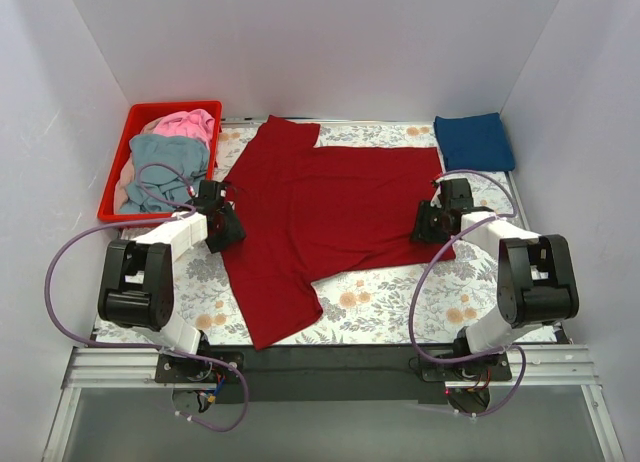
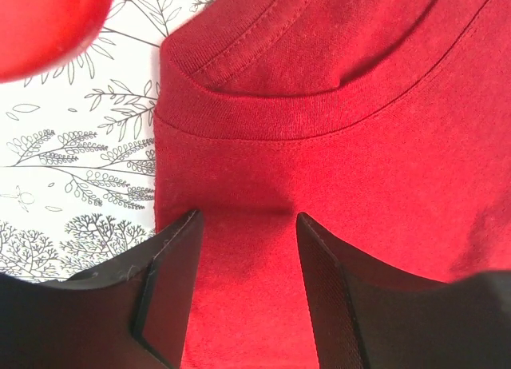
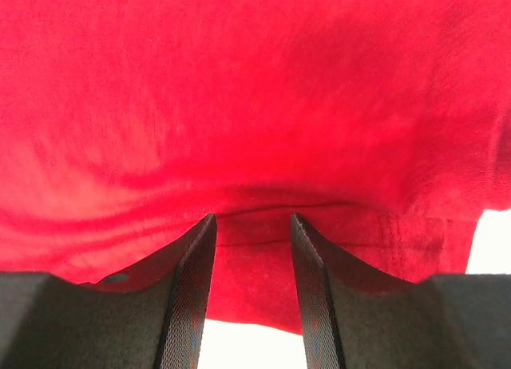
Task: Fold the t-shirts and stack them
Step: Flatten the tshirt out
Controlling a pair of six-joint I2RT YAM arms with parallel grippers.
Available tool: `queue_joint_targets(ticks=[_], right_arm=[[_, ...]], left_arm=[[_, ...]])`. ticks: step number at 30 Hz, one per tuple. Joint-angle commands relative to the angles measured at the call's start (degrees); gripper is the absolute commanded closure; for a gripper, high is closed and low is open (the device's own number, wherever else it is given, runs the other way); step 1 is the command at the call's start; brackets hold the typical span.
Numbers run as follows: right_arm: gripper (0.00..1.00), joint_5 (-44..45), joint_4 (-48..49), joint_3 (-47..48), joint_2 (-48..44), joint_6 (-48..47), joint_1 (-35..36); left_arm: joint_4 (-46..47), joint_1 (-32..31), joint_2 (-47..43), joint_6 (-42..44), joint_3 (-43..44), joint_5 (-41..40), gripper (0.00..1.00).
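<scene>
A dark red t-shirt [image 1: 330, 212] lies spread flat across the middle of the floral table, collar to the left and hem to the right. My left gripper [image 1: 228, 227] is open, with its fingers down on the cloth just below the collar [image 2: 263, 113]. In the left wrist view the gripper [image 2: 247, 225] has red cloth between its fingers. My right gripper [image 1: 425, 225] is open near the shirt's right hem. In the right wrist view it [image 3: 253, 225] is over the cloth by the front side edge [image 3: 255, 305]. A folded navy blue t-shirt [image 1: 474, 142] lies at the back right.
A red plastic basket [image 1: 140, 117] at the back left holds a grey-blue shirt [image 1: 165, 167] and a pink shirt [image 1: 188, 124]. Its corner shows in the left wrist view [image 2: 40, 25]. White walls close in the table on three sides.
</scene>
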Motion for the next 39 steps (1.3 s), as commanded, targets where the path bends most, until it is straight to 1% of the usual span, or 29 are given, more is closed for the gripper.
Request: queue_joint_targets(ticks=[1,4,5,8,9,10,12,13,15,16,17,18,20,21,22,23,24,27,28,31,32,34,39], right_arm=[[0.50,2.2,5.0,0.8,5.1,0.6,-3.7],[0.50,1.3,3.9,4.4,5.9,-0.5,-4.5],[0.50,-0.3,3.8,5.3,4.4,-0.7,-4.4],[0.50,-1.3,2.6,5.5,1.7,-1.4,-3.9],[0.50,-1.0,2.0,5.4,0.2,-1.9,-3.5],[0.50,-0.4,0.9,5.3,-0.5,-2.4,-3.4],[0.50,0.3,-0.5,4.1,-3.4,-2.4,-3.3],[0.50,0.3,-0.6,2.3,-4.6,-1.8,-3.2],[0.50,0.4,-0.6,0.7,-8.9,-1.5,-2.5],[0.50,0.6,-0.6,-0.8,-10.5,-1.2,-2.2],[0.50,0.5,-0.9,-1.5,-12.1,-0.6,-1.9],[0.50,0.3,-0.9,-2.2,-15.2,-0.2,-1.7],[0.48,0.1,-0.9,-4.0,-18.7,1.1,-1.5],[0.48,0.2,-0.8,-4.4,-22.6,1.4,-1.4],[0.47,0.4,-0.8,-4.7,-24.4,1.7,-1.4],[0.46,0.5,-0.8,-5.2,-26.3,1.9,-1.4],[0.46,0.8,-1.0,-5.2,-29.5,2.0,-1.4],[0.44,0.4,-1.7,-4.5,-34.0,1.5,-1.3],[0.44,0.3,-2.1,-4.5,-35.0,1.5,-1.3],[0.43,-0.3,-2.2,-4.9,-38.6,1.5,-1.3],[0.43,-0.7,-2.3,-4.9,-39.6,1.6,-1.3],[0.43,-2.5,-2.5,-5.0,-40.0,0.9,-1.3],[0.43,-5.5,-2.6,-5.8,-40.7,0.1,-1.2]], left_arm=[[-1.8,0.8,1.6,0.2,-1.0,-0.8,0.50],[-1.5,0.8,-0.2,0.6,-1.6,-0.8,0.48],[-1.3,0.7,-0.9,0.8,-1.7,-1.0,0.47],[-0.7,-1.2,-3.8,1.7,-2.2,-2.0,0.45],[-0.6,-2.4,-4.6,2.6,-2.2,-3.5,0.44],[-0.5,-5.3,-5.3,3.1,-2.0,-4.6,0.44],[-0.7,-8.4,-7.5,3.7,-0.7,-5.6,0.43],[-0.7,-11.2,-8.3,3.7,-0.1,-5.1,0.42],[0.2,-13.9,-10.3,3.9,1.8,-2.5,0.42],[1.4,-16.7,-10.5,4.5,2.5,-1.9,0.41],[2.0,-18.1,-10.6,5.0,3.2,-0.8,0.41],[2.8,-20.4,-9.9,5.6,4.8,2.0,0.41],[5.3,-22.6,-8.6,6.7,6.5,5.0,0.41],[6.1,-23.7,-7.5,7.2,8.2,7.1,0.41],[7.1,-26.3,-6.3,7.5,9.3,9.7,0.41],[7.6,-27.6,-3.6,8.0,10.4,10.5,0.41],[7.8,-30.4,-2.2,8.2,12.6,11.6,0.41],[9.4,-34.6,3.4,9.1,15.8,12.7,0.41],[10.5,-37.0,4.9,9.7,17.7,12.7,0.42],[11.0,-40.7,10.5,11.9,21.4,12.8,0.46],[11.0,-41.4,11.9,12.2,23.9,12.8,0.48],[11.0,-42.9,15.2,13.0,25.8,12.9,0.55],[11.1,-44.5,20.3,14.5,29.8,11.0,0.59]])
